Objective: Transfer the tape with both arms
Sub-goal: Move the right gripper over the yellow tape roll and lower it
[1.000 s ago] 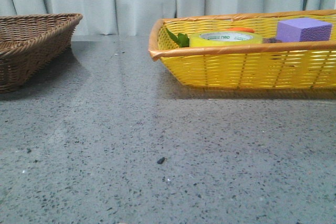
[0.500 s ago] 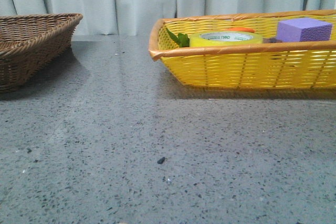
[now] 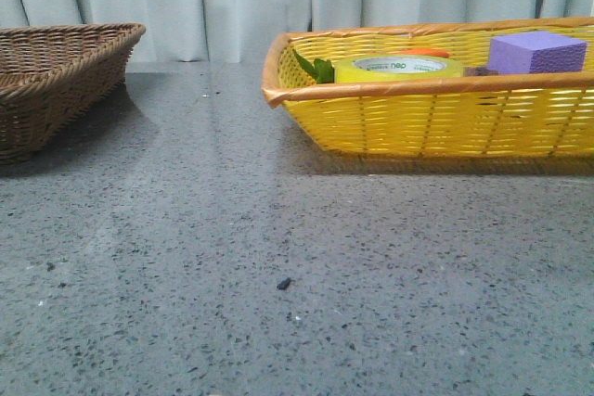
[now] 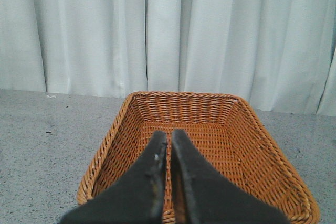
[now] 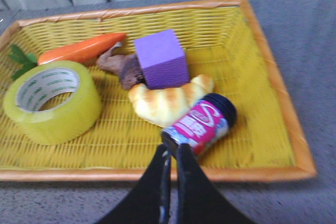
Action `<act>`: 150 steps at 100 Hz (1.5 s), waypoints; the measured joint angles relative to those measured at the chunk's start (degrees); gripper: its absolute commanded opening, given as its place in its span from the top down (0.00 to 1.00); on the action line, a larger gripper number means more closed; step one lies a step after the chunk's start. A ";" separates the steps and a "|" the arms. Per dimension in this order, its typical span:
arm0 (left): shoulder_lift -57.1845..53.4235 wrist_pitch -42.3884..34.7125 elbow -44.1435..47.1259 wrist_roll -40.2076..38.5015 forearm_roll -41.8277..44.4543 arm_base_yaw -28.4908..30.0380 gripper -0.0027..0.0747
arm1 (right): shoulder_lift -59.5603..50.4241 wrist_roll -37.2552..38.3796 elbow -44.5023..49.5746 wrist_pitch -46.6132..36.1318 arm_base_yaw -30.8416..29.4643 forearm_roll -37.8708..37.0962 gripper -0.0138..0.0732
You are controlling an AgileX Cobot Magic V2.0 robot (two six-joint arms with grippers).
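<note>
The yellow basket [image 5: 294,150] is your landmark, and it is the biggest thing to watch. The brown basket [image 4: 252,145] sits well apart from it, on your left side, and nothing shows inside it.

The tape [image 5: 51,100] lies flat inside the yellow basket, in the corner by the carrot [image 5: 79,50]. The purple block [image 5: 161,59], the bread [image 5: 168,99] and the little jar [image 5: 202,124] lie in the same basket, away from the tape.

Your right gripper [image 5: 171,153] hangs over the near rim of the yellow basket, beside the jar. Its fingers are pressed almost together and hold nothing. Your left gripper [image 4: 169,140] hangs over the brown basket, fingers nearly together too, holding nothing.

I think you start now. Spread the right fingers wide first. Slide across to the tape, clear of the jar. Go down slowly and pinch the tape's wall.
</note>
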 measured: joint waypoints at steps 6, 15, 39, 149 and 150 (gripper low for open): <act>0.00 -0.08 0.00 0.00 0.00 0.00 0.99 | 3.54 0.00 -1.97 -0.61 1.19 0.05 0.92; 0.00 -0.29 -0.09 0.00 0.00 0.00 0.99 | 8.08 -0.02 -2.82 -2.10 1.93 0.79 0.92; 0.00 -0.29 -0.09 0.00 0.00 0.00 0.99 | 18.12 -3.29 -9.64 2.45 6.93 2.69 0.90; 0.00 -0.45 -0.09 0.00 0.00 0.00 0.99 | 67.05 -6.62 -51.06 21.87 25.64 -0.87 0.37; 0.00 -0.45 -0.09 0.00 0.00 0.00 0.99 | 67.42 -6.62 -51.24 21.99 25.64 -1.12 0.37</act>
